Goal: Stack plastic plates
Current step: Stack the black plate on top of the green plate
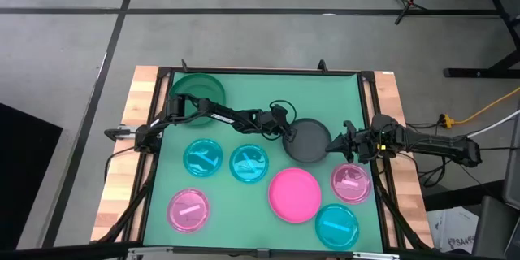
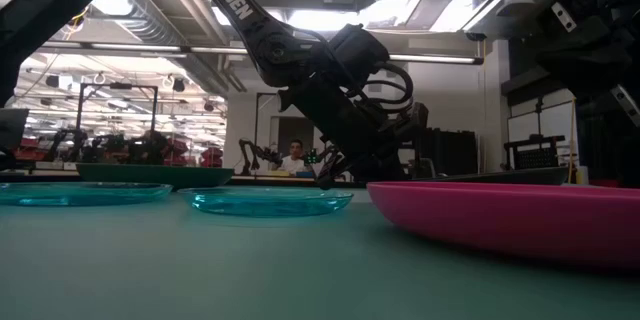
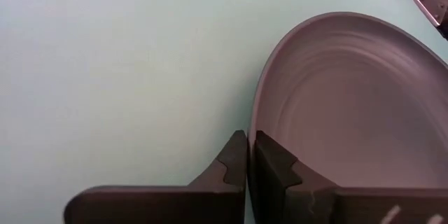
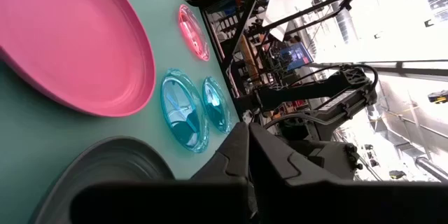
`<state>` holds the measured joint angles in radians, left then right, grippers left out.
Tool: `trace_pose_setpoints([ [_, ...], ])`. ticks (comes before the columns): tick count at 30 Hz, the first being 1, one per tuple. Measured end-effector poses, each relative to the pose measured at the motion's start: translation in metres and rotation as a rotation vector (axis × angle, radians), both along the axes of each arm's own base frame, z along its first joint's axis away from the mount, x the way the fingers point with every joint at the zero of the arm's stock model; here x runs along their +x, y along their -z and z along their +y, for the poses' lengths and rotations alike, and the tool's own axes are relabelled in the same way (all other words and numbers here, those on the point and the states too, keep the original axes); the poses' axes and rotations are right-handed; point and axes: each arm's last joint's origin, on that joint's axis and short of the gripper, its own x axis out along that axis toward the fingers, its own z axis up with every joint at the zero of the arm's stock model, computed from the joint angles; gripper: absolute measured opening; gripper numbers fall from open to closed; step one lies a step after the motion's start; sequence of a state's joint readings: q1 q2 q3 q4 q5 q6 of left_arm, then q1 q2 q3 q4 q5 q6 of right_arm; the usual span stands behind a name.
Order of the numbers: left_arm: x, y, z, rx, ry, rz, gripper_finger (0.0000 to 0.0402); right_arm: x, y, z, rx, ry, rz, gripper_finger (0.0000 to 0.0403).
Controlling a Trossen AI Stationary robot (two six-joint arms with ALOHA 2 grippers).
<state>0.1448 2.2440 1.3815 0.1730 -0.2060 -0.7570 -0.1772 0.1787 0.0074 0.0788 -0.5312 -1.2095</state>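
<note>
The dark grey plate point(image 1: 310, 140) lies mid-table between both grippers. My left gripper point(image 1: 288, 130) is shut on its left rim. My right gripper point(image 1: 338, 141) is shut in the air near its right side. The dark green plate point(image 1: 197, 89) rests at the far left. The solid pink plate point(image 1: 294, 194) lies near the grey one. Cyan plates point(image 1: 202, 158), point(image 1: 249, 163), point(image 1: 337, 224) and translucent pink plates point(image 1: 188, 210), point(image 1: 352, 182) lie flat around them. In the low view the pink plate point(image 2: 520, 215) hides the grey plate's point(image 2: 500, 174) underside. My left gripper point(image 3: 249, 164) pinches the dark grey plate's left rim point(image 3: 253, 122), one finger inside the dish and one outside. It comes slanting down from the table's left. My right gripper point(image 4: 248, 147) stands shut in the air near the plate's right side point(image 4: 119, 143); it does not touch the plate.
The green mat point(image 1: 244, 114) is framed by a dark rail and wooden table edges point(image 1: 130, 130). Bare mat lies between the green plate and the grey one. A person point(image 2: 294, 157) sits far behind the table in the room.
</note>
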Motion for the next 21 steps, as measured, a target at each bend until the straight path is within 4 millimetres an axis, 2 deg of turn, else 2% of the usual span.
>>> trace_pose_setpoints([
  [8, -0.002, -0.012, 0.003, 0.028, 0.011, 0.004, 0.0002, 0.0, 0.0, 0.0, 0.0, 0.0, 0.0, 0.0005],
  [17, -0.011, -0.053, 0.018, 0.085, 0.005, -0.039, 0.0002, 0.0, 0.0, 0.0, 0.0, 0.0, 0.0, 0.0005],
  [21, -0.022, -0.079, 0.026, 0.099, 0.007, -0.024, 0.0002, 0.0, 0.0, 0.0, 0.0, 0.0, 0.001, 0.0005],
])
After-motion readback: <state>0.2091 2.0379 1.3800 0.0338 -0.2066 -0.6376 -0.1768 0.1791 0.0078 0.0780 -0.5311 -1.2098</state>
